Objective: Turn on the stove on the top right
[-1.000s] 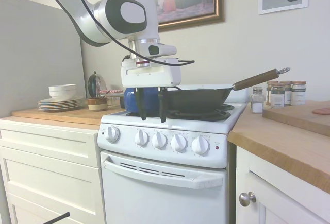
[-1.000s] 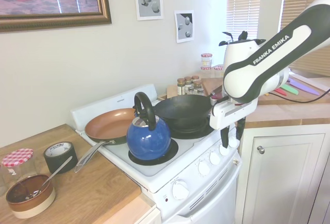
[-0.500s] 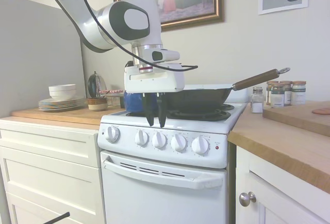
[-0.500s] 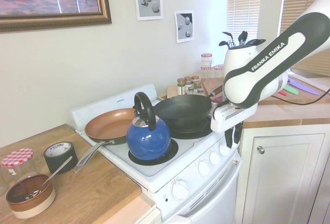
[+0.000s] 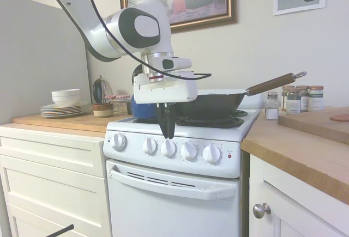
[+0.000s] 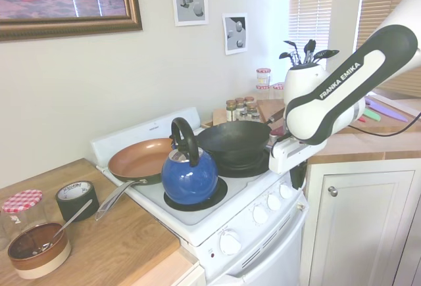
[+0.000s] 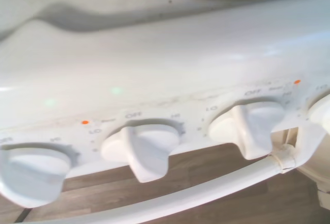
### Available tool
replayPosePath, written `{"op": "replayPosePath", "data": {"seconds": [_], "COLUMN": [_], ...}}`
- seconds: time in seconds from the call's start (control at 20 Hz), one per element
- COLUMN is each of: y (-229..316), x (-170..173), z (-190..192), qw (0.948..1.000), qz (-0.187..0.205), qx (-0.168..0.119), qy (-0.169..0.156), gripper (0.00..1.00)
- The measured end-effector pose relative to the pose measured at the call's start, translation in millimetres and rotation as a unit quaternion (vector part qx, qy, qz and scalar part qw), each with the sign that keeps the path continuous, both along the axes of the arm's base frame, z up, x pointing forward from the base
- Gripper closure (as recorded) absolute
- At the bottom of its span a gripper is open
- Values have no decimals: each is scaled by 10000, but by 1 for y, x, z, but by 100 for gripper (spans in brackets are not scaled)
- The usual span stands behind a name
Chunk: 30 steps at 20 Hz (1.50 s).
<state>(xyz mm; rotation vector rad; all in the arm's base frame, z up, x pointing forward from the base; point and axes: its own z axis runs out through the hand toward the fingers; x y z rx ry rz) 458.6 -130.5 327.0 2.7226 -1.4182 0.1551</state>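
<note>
- Stove [image 5: 180,177]: narrow white range between the cabinets; I see five knobs in a row across its front panel, a small red light [image 5: 229,156] at the row's right end, the oven handle [image 5: 172,184] below.
- Key relation: my gripper [image 5: 167,135] points straight down and hangs just above the knob row, over the middle knob [image 5: 168,148] as the first exterior view shows it. The knobs lie directly below and slightly toward the panel face; each knob's grip bar sticks out from the front, so I judge the fingers must drop in front of the panel and straddle a bar.
- Which knob serves the top right burner I cannot read; the wrist view shows OFF, LO and HI marks around two knobs [image 7: 138,149] [image 7: 249,127], but no burner symbol I can make out.
- Gripper state: fingers pressed together, no gap visible in either exterior view; holding nothing, touching nothing that I can see.
- Judgement: clenched like this it cannot grip a knob; it would need to spread first, or push the bar sideways.
- On the burners: blue kettle [image 6: 189,174] front left, black wok [image 6: 233,143] at the right, copper pan [image 6: 140,158] rear left.
</note>
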Motion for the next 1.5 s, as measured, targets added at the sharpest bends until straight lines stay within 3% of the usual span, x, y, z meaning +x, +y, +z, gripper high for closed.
{"op": "replayPosePath", "data": {"seconds": [1.0, 1.5], "y": [-17, -22], "x": [15, 25], "z": [-30, -21], "qw": [9996, 9992], "qz": [-14, 8], "qx": [-230, -267], "qy": [-141, -297], "gripper": [100, 100]}}
